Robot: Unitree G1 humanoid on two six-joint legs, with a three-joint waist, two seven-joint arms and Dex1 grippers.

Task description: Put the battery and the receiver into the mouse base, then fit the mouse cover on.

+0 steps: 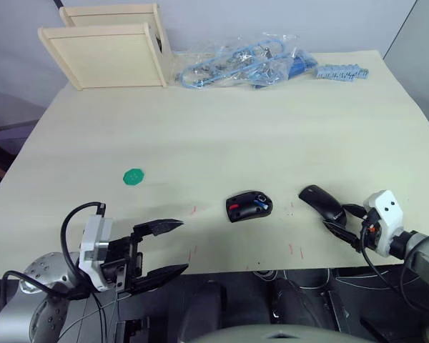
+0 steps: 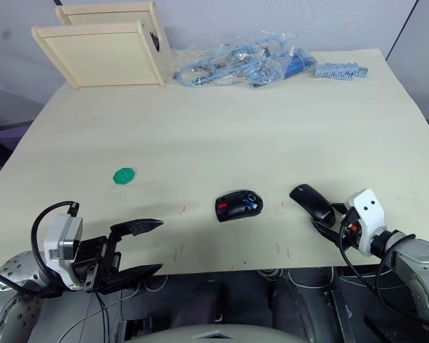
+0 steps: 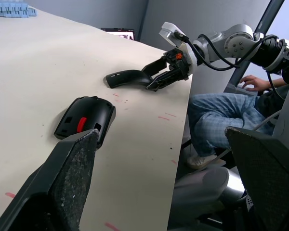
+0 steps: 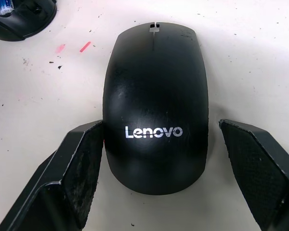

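On the pale wooden counter (image 1: 272, 128), the glossy black curved mouse cover (image 4: 155, 103) lies between the spread fingers of the right tool (image 4: 164, 168), one finger touching it, beside the black oval mouse base (image 1: 249, 206) holding the blue battery (image 1: 259, 202), while the left tool (image 1: 161, 249) gapes empty.

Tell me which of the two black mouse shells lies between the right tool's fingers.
The smooth glossy black mouse cover with white lettering; the right tool straddles it, open. The black mouse base with red parts lies apart, toward the table's middle.
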